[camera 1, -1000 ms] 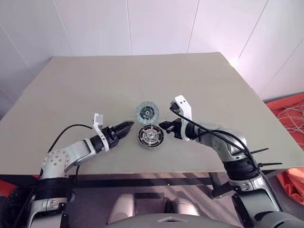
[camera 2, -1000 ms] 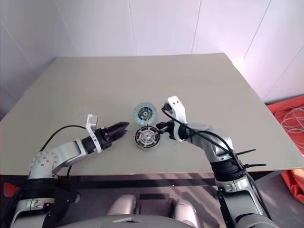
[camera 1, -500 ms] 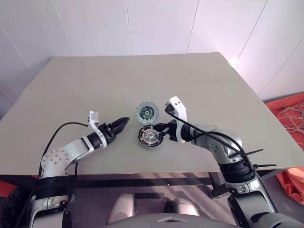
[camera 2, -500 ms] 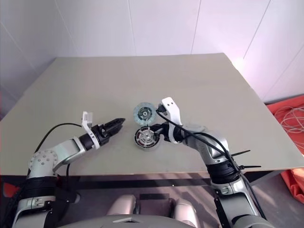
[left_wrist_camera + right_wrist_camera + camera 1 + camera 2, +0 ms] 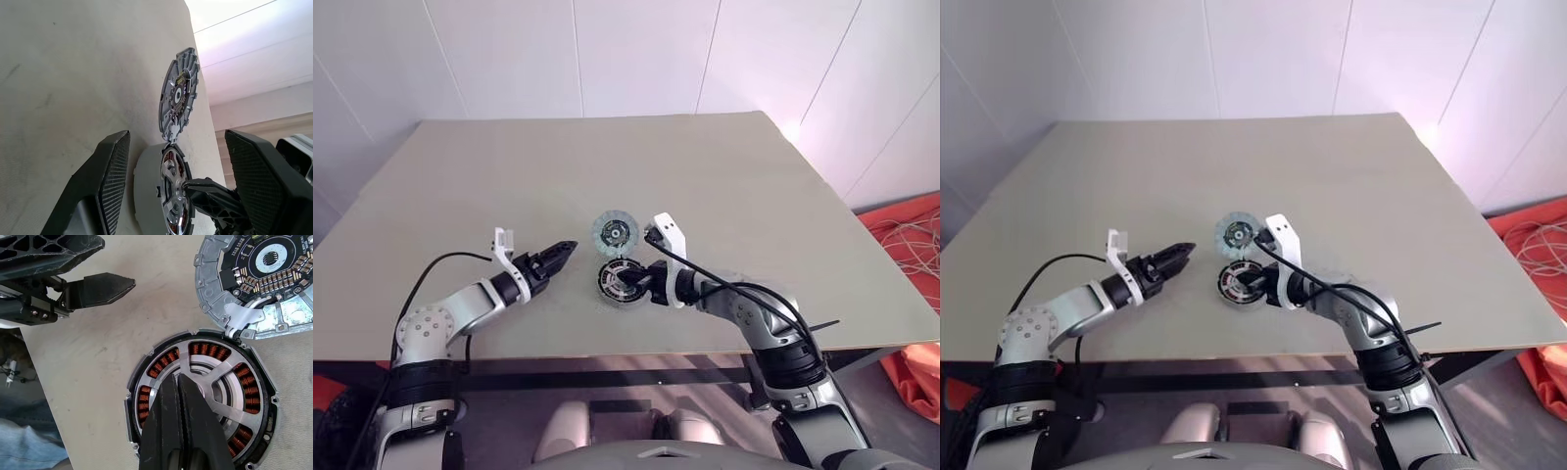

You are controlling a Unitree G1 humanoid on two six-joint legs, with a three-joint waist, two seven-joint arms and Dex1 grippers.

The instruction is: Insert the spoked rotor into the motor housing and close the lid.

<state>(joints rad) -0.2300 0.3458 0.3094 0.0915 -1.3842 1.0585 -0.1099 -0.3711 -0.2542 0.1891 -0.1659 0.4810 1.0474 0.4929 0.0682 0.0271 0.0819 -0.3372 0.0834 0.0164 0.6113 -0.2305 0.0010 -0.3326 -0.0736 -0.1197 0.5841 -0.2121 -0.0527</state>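
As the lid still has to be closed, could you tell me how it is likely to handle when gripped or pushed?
The lid looks like rigid ribbed metal, so probably stiff and heavy for its size. Lying flat on the table, it should slide rather than roll. Its exposed circuit board and its link to the motor housing suggest gripping the rim.

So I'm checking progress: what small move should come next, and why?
Probably press down: the shut right end effector rests on the spoked rotor, already inside the motor housing. The lid lies beside it, uncovered; the left end effector waits open.
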